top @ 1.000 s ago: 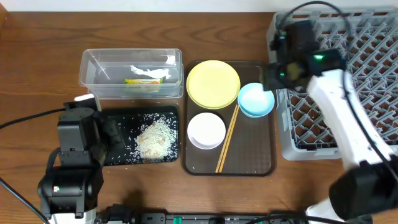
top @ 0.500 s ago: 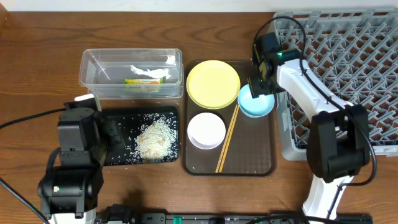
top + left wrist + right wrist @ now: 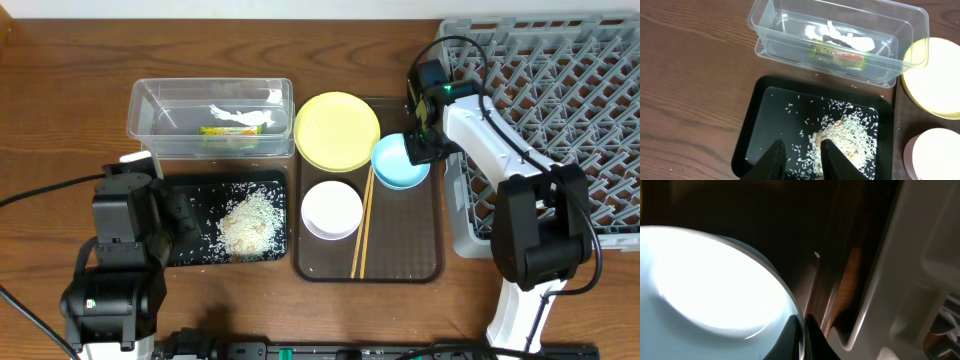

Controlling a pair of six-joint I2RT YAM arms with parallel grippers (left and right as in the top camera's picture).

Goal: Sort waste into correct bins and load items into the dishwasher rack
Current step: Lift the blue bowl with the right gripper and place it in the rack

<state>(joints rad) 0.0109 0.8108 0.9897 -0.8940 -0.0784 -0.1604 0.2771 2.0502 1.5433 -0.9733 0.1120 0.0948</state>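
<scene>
Surface: dark wood-grain table (image 3: 60, 100), brown serving tray (image 3: 420, 262) at centre. Tray held yellow plate (image 3: 337, 130), white bowl (image 3: 332, 210), chopsticks (image 3: 362, 225), light blue bowl (image 3: 398, 165).
Right gripper (image 3: 800, 330): jaws pinched on light blue bowl's rim, beside grey dishwasher rack (image 3: 560, 90), upper right.
Left gripper (image 3: 801, 157): jaws parted, empty, above rice scraps (image 3: 250, 222) in black tub (image 3: 190, 257), lower left.
Green-and-white wrapper (image 3: 235, 122) lay in clear tub (image 3: 145, 120), upper left; print too small to read.

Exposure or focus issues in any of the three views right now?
Right wrist: the blue bowl is blown out nearly white, its surroundings very dark, and the wall of the rack is soft, out of focus. Left wrist: sharp, with a mild sheen on the black tub. Overhead: evenly lit and sharp, only soft shadows.
</scene>
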